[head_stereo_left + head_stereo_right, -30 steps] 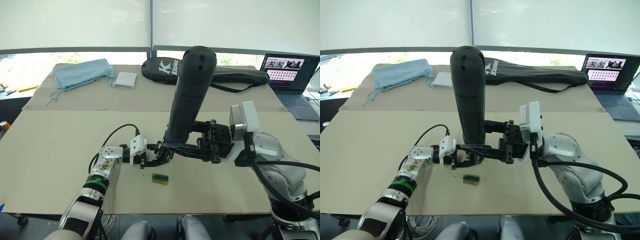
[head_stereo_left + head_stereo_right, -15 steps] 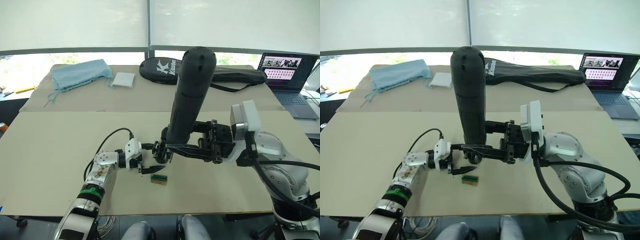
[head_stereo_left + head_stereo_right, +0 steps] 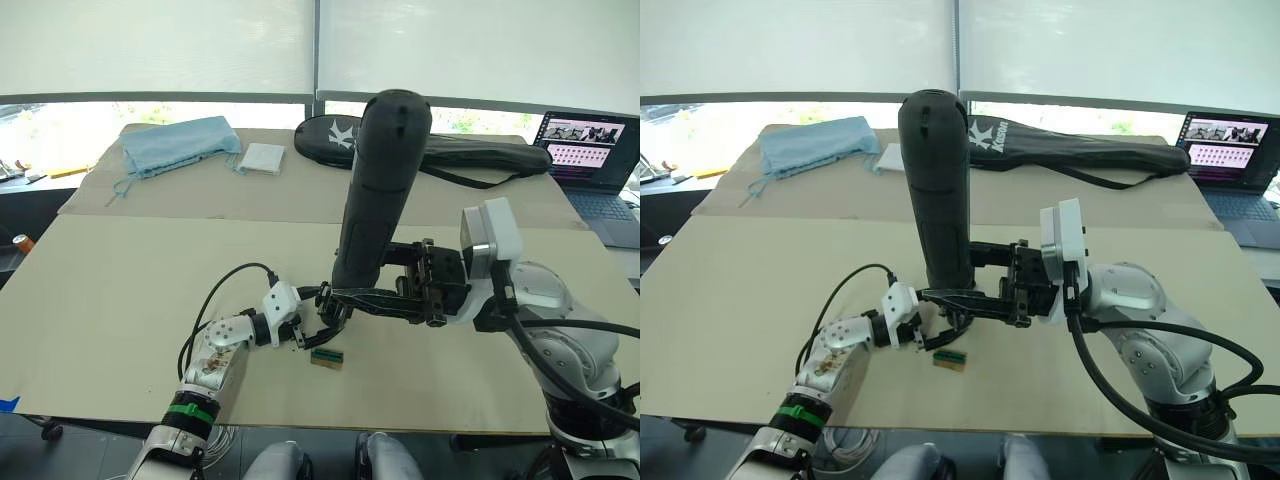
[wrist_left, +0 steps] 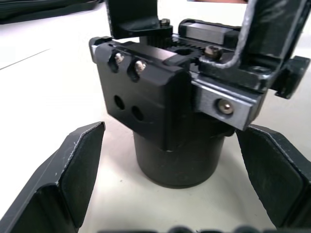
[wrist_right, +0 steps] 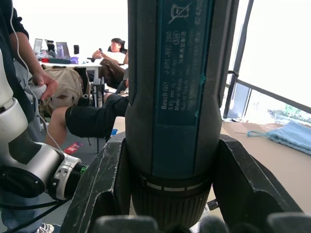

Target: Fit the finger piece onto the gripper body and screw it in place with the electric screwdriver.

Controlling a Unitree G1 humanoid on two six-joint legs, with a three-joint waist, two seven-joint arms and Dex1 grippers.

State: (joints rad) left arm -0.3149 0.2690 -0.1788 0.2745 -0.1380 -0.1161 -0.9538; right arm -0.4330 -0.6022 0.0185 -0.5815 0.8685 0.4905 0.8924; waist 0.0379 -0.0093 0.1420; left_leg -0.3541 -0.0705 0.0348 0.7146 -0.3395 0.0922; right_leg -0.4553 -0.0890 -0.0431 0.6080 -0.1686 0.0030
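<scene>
The gripper body (image 4: 160,92), a black block on a round base, stands on the tan table (image 3: 120,280). My left gripper (image 3: 305,335) is low on the table and open. Its fingers (image 4: 73,174) sit on either side of the base, apart from it. My right gripper (image 3: 340,298) is shut on the electric screwdriver (image 3: 378,180). The screwdriver stands nearly upright with its lower end over the gripper body (image 3: 323,320). In the right wrist view its dark bluish barrel (image 5: 170,97) sits between my two fingers. The finger piece is on top of the gripper body.
A small green-and-tan block (image 3: 327,357) lies just in front of the gripper body. At the table's far side lie a black racket bag (image 3: 440,152), a blue cloth (image 3: 178,143) and a white pad (image 3: 263,158). A laptop (image 3: 598,160) sits far right. People (image 5: 104,63) are off to the side of the table.
The head view has shifted. My left gripper drew back slightly from the gripper body, then came in again around its base. The screwdriver stays upright in my right gripper.
</scene>
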